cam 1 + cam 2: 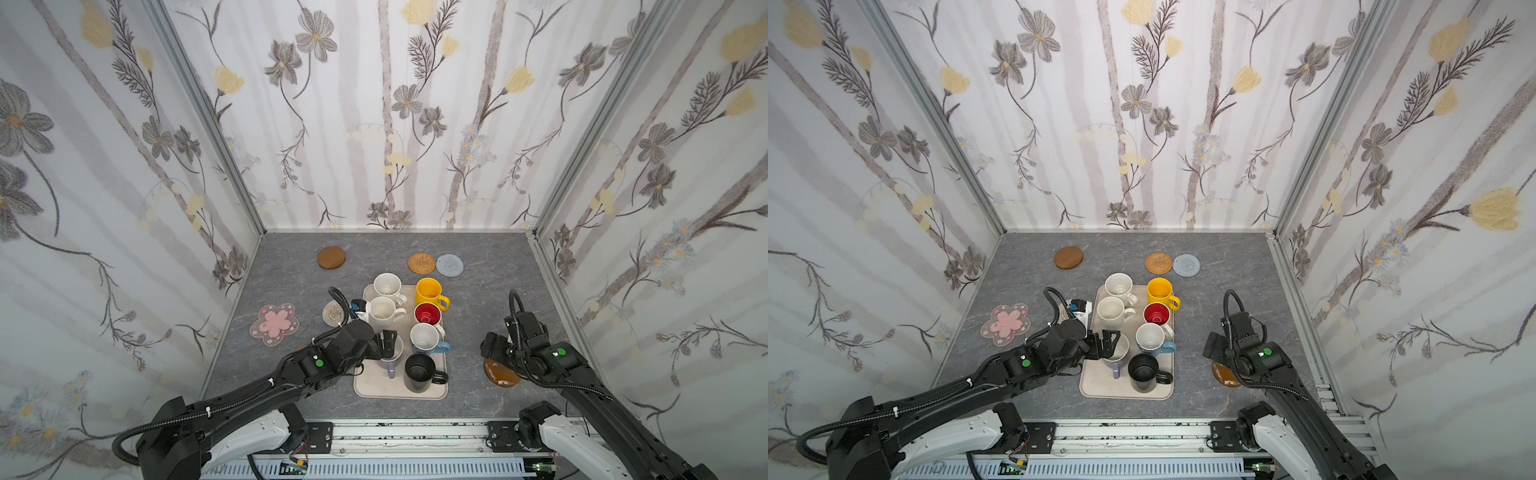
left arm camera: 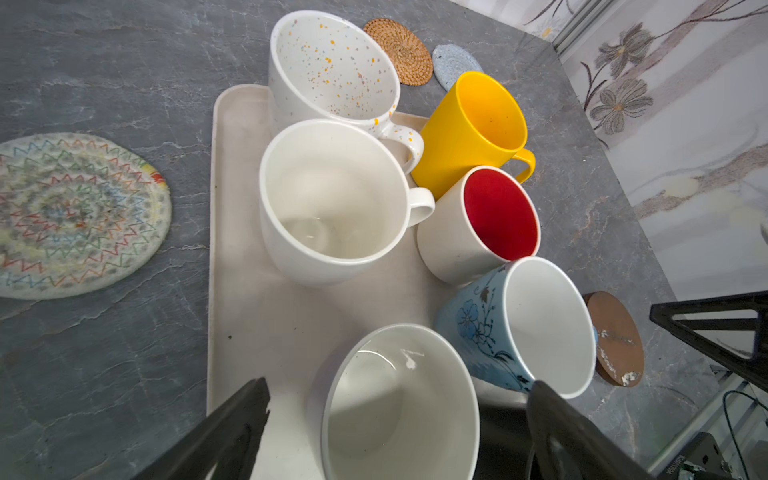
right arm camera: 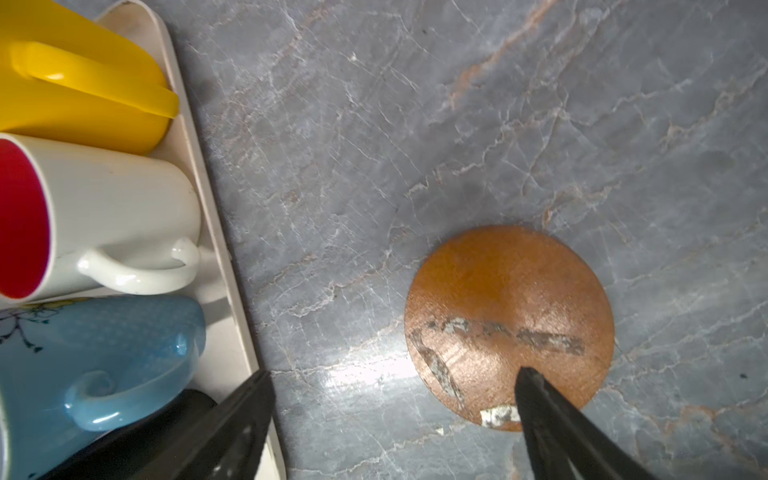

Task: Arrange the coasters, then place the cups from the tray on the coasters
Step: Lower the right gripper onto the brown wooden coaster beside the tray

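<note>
Left gripper (image 2: 397, 388), jaws wide open, straddles the lavender mug (image 1: 391, 367) at the near end of the tray (image 1: 370, 388). Right gripper (image 3: 395, 374), also open, hangs low with one finger over the glossy amber disc (image 3: 507, 307), which lies on the bench (image 3: 415, 124) beside the tray. Likely step: taking a first cup. The next move calls for closing on the mug and lifting straight up, because the black mug (image 1: 419, 372) and light blue mug (image 1: 426, 338) crowd it. The crocheted coaster (image 2: 75, 216) lies nearest.
</note>
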`<state>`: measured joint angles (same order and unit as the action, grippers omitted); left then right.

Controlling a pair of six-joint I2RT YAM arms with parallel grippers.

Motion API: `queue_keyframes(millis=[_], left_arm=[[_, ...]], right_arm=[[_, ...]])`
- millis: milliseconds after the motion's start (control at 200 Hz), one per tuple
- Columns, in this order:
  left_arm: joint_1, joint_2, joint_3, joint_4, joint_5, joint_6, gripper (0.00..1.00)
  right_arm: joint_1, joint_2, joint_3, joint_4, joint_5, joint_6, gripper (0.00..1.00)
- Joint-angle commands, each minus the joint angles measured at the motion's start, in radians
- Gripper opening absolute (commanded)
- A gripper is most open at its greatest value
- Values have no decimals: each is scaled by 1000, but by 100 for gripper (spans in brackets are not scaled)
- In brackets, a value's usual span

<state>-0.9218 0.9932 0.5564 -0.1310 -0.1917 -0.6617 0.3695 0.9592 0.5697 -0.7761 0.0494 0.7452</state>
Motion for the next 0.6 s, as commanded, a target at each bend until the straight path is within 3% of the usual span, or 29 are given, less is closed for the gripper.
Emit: queue_keyframes(millis=[0, 310, 595], left_arm=[[-1, -14, -18, 13, -33, -24, 100], [-4, 8, -61, 71, -22, -31, 100], [-3, 50, -55, 106, -2, -26, 100]], right_arm=[[4, 8, -35, -32, -39, 62, 91], [43, 23, -43, -130, -74, 113, 82], [61, 116, -48, -141, -98, 140, 89]])
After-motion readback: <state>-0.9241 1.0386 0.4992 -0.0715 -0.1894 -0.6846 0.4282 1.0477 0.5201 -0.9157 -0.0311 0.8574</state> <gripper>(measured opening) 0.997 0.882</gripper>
